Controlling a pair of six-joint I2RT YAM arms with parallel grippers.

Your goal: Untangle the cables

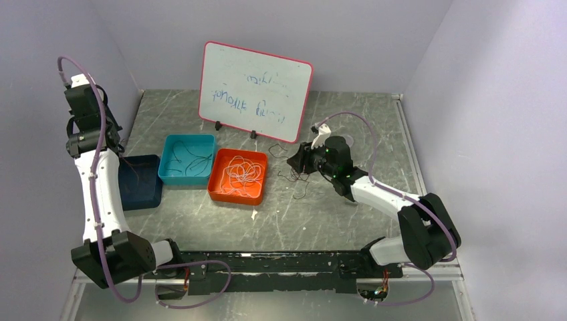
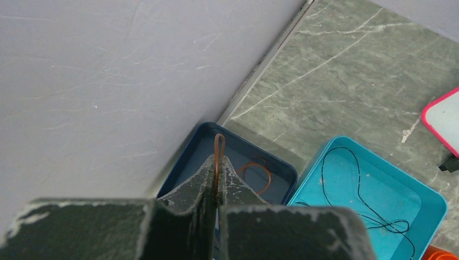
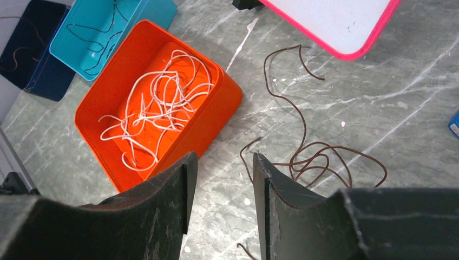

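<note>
My left gripper (image 2: 217, 162) hangs over the dark blue tray (image 2: 189, 157) and is shut on a reddish-brown cable (image 2: 218, 142), whose loop pokes out above the fingertips. More of that cable (image 2: 258, 169) curls inside the tray. My right gripper (image 3: 222, 162) is open, low over the table, with bare table between its fingers. A tangled dark brown cable (image 3: 319, 160) lies just right of it, one strand running along the right finger. White cables (image 3: 157, 103) fill the orange tray (image 3: 222, 108). Thin black cables (image 2: 373, 214) lie in the teal tray (image 2: 427, 197).
A pink-framed whiteboard (image 1: 257, 90) stands at the back, close behind the brown cable (image 1: 294, 177). The three trays sit side by side at left centre, the dark blue one (image 1: 144, 180) against the left wall. A small blue object (image 3: 454, 123) shows at the right edge.
</note>
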